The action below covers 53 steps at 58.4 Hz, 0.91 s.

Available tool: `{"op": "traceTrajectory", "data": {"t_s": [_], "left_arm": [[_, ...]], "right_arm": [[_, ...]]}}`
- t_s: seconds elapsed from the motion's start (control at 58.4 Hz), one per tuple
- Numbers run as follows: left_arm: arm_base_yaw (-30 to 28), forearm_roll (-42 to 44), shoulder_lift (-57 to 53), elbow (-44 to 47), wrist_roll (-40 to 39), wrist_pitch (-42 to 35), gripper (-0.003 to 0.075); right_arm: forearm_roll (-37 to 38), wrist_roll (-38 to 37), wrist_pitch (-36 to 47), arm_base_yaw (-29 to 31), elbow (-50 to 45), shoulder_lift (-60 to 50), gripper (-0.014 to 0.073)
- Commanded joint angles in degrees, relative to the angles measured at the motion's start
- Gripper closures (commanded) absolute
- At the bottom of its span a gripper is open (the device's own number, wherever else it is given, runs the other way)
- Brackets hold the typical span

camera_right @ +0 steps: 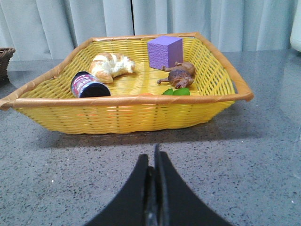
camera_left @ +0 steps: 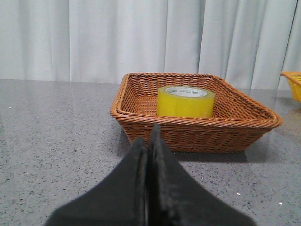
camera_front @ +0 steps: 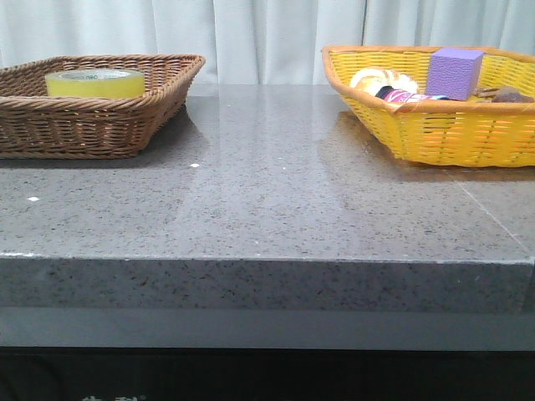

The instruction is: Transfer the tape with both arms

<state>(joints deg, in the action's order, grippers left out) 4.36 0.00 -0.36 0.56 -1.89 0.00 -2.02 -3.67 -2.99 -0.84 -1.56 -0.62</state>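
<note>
The yellow tape (camera_front: 94, 83) roll lies flat inside the brown wicker basket (camera_front: 125, 125) at the table's back left. In the left wrist view the tape (camera_left: 185, 101) sits in that basket (camera_left: 197, 136), straight ahead of my left gripper (camera_left: 148, 134), which is shut with nothing between its fingers and stays short of the basket's near wall. My right gripper (camera_right: 152, 157) is also shut and empty, low over the table in front of the yellow basket (camera_right: 127, 115). Neither arm shows in the front view.
The yellow basket (camera_front: 443, 134) at the back right holds a purple cube (camera_front: 455, 72), a croissant (camera_right: 110, 66), a dark can (camera_right: 88, 86), a brown toy figure (camera_right: 180, 75) and something green. Grey speckled tabletop (camera_front: 267, 192) lies between the baskets. White curtains hang behind.
</note>
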Motion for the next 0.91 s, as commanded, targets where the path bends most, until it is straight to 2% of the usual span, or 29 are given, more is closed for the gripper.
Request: {"op": "traceTrajectory", "data": {"t_s": [0.0, 0.137, 0.36, 0.89], "left_arm": [[-0.1, 0.0, -1.0, 2.2, -0.7, -4.7, 0.0740], [-0.1, 0.0, -1.0, 2.2, -0.7, -4.7, 0.0740], [-0.1, 0.0, -1.0, 2.2, -0.7, -4.7, 0.0740], [-0.1, 0.0, -1.0, 2.2, -0.7, -4.7, 0.0740]], "right_arm": [[0.0, 0.2, 5.1, 0.3, 1.5, -1.5, 0.0662], [0.0, 0.2, 5.1, 0.3, 1.5, -1.5, 0.0662], [-0.2, 0.3, 9.5, 0.2, 1.5, -1.5, 0.0662], [-2.3, 4.2, 7.9, -0.6, 1.5, -1.6, 0.0662]]}}
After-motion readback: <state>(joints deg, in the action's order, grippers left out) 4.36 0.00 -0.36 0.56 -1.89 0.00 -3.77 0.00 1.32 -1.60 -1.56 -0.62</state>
